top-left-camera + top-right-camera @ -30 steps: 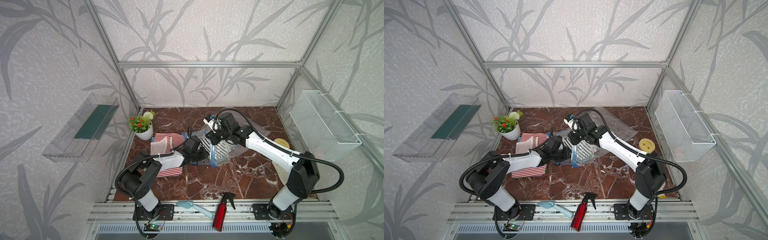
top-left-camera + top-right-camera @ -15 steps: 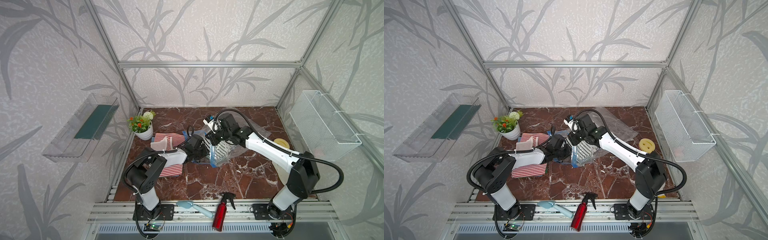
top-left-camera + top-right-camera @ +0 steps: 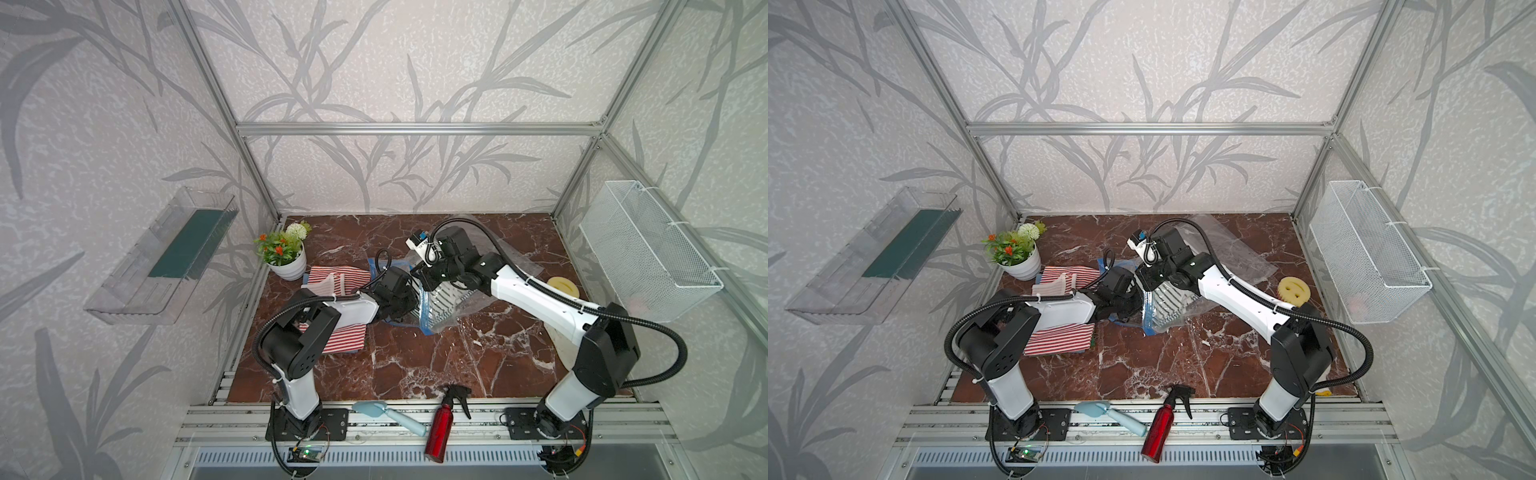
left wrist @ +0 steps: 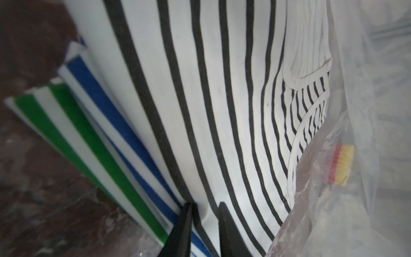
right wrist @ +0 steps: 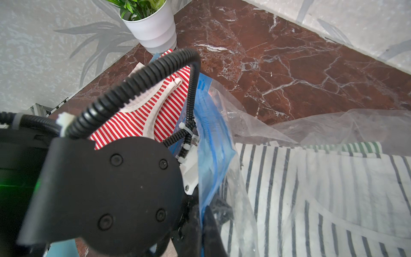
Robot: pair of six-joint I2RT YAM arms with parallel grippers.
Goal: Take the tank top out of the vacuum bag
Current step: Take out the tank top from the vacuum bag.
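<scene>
Vacuum bag (image 3: 1237, 249) — clear, crinkly, blue zip edge — lying mid table (image 3: 1183, 357). Right gripper (image 5: 200, 215) clamping blue edge. Tank top (image 4: 222, 111), white with black stripes, sitting inside bag. Left gripper (image 4: 204, 222) reaching in, jaws narrowly apart at fabric — grip unclear.

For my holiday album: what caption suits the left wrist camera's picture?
The left arm's black fingers straddle a black-striped tank top, clear vacuum bag plastic alongside.

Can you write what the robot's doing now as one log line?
left gripper: jaws slightly apart around tank top, grip unclear | right gripper: shut on vacuum bag | tank top: in bag
</scene>
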